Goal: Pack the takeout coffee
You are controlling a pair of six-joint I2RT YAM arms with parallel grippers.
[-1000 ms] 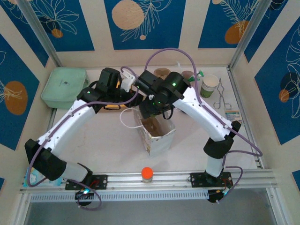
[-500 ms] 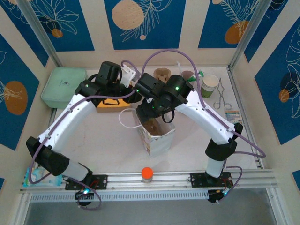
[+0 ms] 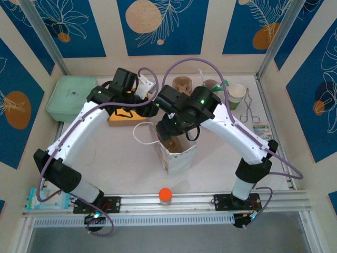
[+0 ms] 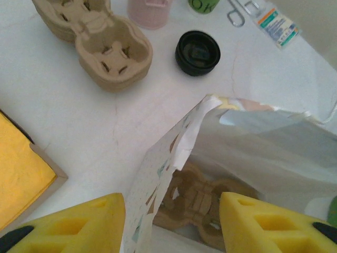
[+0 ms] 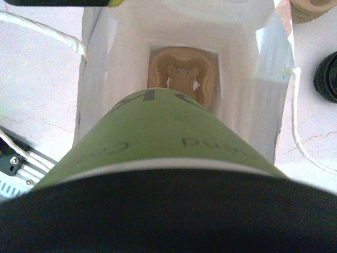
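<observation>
One takeout coffee (image 5: pixel 158 137) in right tool (image 3: pixel 169 129), base aimed into bag (image 5: pixel 237 47), left tool (image 4: pixel 171 221) parted.

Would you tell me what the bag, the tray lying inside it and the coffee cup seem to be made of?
Bag: thin white paper, matte, likely; its rim creases and folds.
Tray in the bag: moulded pulp, tan, rough and dull.
Takeout coffee: olive-green paper wall, matte with print; its lid looks like black plastic, though blurred here.
</observation>
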